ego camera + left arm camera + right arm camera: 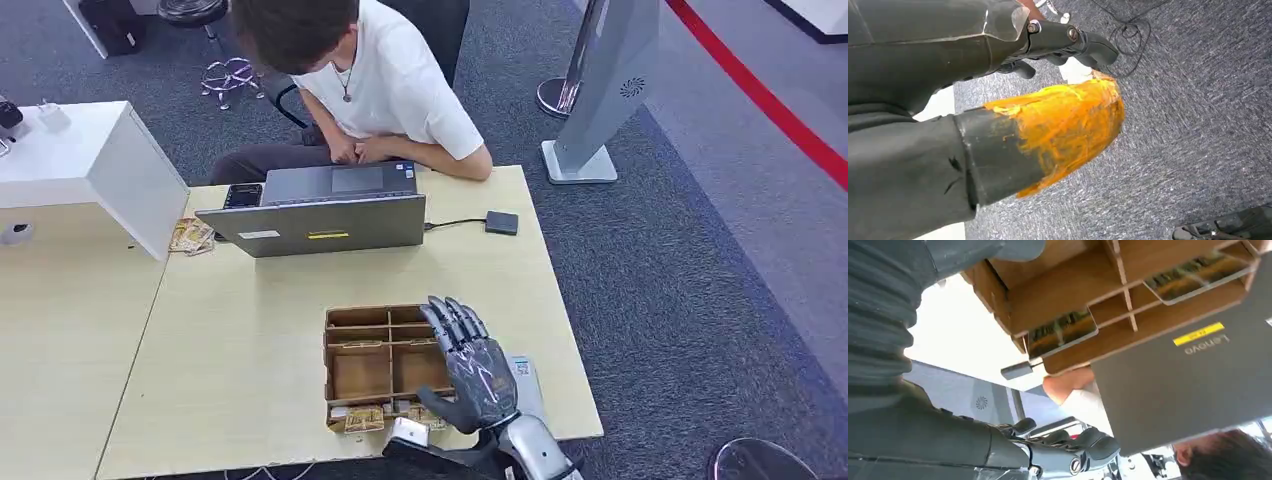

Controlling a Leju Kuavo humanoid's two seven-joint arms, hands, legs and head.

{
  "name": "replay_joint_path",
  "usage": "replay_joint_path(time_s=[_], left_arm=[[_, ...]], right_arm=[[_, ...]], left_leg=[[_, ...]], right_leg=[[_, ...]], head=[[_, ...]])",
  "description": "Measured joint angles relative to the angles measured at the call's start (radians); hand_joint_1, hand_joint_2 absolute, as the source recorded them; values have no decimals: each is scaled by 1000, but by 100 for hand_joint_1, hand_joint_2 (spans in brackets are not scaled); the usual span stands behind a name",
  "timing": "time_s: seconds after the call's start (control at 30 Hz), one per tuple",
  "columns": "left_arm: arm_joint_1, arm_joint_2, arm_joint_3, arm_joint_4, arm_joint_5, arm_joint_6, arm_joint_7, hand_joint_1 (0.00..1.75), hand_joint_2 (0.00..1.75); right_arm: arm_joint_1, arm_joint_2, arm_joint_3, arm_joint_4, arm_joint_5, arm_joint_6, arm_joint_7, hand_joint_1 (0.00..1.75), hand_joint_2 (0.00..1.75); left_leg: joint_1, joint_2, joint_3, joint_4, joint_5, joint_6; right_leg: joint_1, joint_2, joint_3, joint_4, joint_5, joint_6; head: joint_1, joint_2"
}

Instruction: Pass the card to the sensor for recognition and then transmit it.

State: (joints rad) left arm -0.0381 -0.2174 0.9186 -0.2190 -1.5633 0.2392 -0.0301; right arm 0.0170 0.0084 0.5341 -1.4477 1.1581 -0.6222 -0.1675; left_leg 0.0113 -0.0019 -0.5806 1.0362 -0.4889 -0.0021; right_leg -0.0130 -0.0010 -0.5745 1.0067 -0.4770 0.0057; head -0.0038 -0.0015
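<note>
Looking down from the head camera, I see my right hand point(470, 370) spread flat, fingers point(452, 322) released and holding nothing, above the right side of the wooden card tray point(352, 375) on the counter point(250, 330). Cards point(364, 420) lie along the tray's near edge, at about seven o'clock from the hand. At twelve o'clock a person point(385, 85) sits behind a grey laptop point(320, 225). My left hand point(1063, 37) hangs over carpet, fingers open, empty.
</note>
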Motion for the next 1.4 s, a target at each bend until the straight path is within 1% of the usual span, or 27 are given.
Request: replay_joint_path(time_s=[0.27,0.43,0.63,0.93,1.2,1.4], left_arm=[[0,0,0,0,0,0,0,0,0],[0,0,0,0,-2,-6,0,0,0],[0,1,0,0,-5,-8,-3,0,0],[0,4,-5,0,-4,-12,-11,0,0],[0,6,-6,0,0,-18,-11,0,0],[0,7,-6,0,2,-18,-11,0,0]], right_arm=[[0,5,-5,-26,-4,0,-1,0,175],[-13,5,-5,-21,5,14,1,0,175],[-65,17,-6,31,19,29,15,0,175],[-117,32,-6,100,31,33,32,0,175],[-118,35,-10,124,31,30,39,0,175],[-99,35,-15,123,33,29,39,0,175]], left_leg=[[0,0,0,0,0,0],[0,0,0,0,0,0],[0,0,0,0,0,0],[0,0,0,0,0,0],[0,0,0,0,0,0],[0,0,0,0,0,0]], right_leg=[[0,0,0,0,0,0],[0,0,0,0,0,0],[0,0,0,0,0,0],[0,0,0,0,0,0],[0,0,0,0,0,0],[0,0,0,0,0,0]], head=[[0,0],[0,0],[0,0],[0,0],[0,0],[0,0]])
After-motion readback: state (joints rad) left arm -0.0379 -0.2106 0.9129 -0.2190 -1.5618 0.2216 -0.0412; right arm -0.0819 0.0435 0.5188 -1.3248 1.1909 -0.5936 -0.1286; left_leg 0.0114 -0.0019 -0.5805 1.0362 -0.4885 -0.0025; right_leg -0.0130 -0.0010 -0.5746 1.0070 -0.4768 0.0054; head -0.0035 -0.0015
